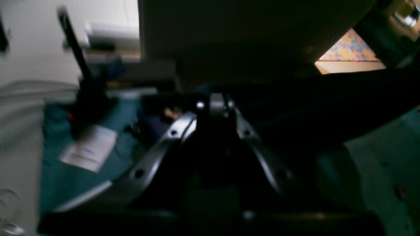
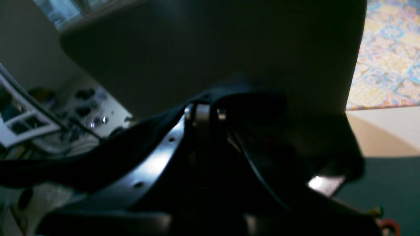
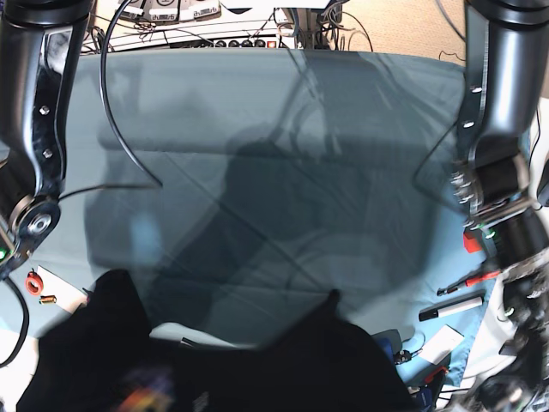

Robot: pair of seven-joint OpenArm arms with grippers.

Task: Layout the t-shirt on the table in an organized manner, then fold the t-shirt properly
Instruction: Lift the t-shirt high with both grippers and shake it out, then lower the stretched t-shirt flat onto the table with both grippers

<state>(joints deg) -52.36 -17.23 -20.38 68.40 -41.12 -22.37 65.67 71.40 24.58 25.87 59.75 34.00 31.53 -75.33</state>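
1 t-shirt (image 3: 283,369), 1 table (image 3: 257,129), approx. 2 pens (image 3: 467,281)

base: overhead, looks down on desk (image 3: 257,112), shirt (image 3: 283,369) at 6 o'clock | wrist views: very near, along each gripper, sharing shirt and desk

This looks like a robotics lab or test bench set up in an ordinary room. Two dark robot arms (image 3: 34,112) flank a wide table (image 3: 257,112) clad in teal cloth. Beyond the arms, at the table's far edge, lies a tangle of cables and electronics (image 3: 206,26). Beside the left arm sit marker pens (image 3: 459,296) and small tools. Past the right gripper, a patterned rug (image 2: 387,55), though blurred, seems to cover the floor.
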